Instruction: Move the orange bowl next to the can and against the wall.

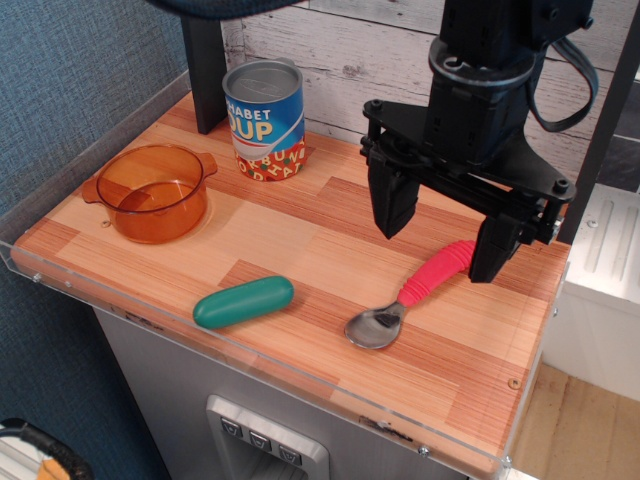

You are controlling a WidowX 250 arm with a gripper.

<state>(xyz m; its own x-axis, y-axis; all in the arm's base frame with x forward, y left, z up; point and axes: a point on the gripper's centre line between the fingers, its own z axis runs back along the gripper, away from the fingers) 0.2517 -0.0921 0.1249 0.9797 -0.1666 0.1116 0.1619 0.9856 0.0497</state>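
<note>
- orange bowl [153, 193] sits upright on the left part of the wooden tabletop [300, 250], well apart from the gripper [443, 240], with nothing inside it.
- gripper hangs over the right half of the tabletop, its two black fingers [392, 203] spread wide and pointing down, holding nothing.
- one finger is above bare wood near the middle of the tabletop; the other is at the red handle end of the spoon [412, 297], though whether it touches the spoon cannot be told.
- spoon lies flat below the gripper, handle toward the back right, silver bowl end toward the front edge.
- green oblong object [244, 301] lies on its side near the front edge, left of the spoon and apart from it.
- can [264, 120] stands upright at the back of the tabletop, just right of a dark post [203, 75] and close in front of the wall [370, 60] of pale wooden planks.
- orange bowl is forward and to the left of the can, near it but with a gap of bare wood between them; one tab handle points toward the can.
- bowl stands clear of the plank wall, close to the clear plastic rim [90, 170] along the left edge, beyond which is a blue textured wall [70, 80].
</note>
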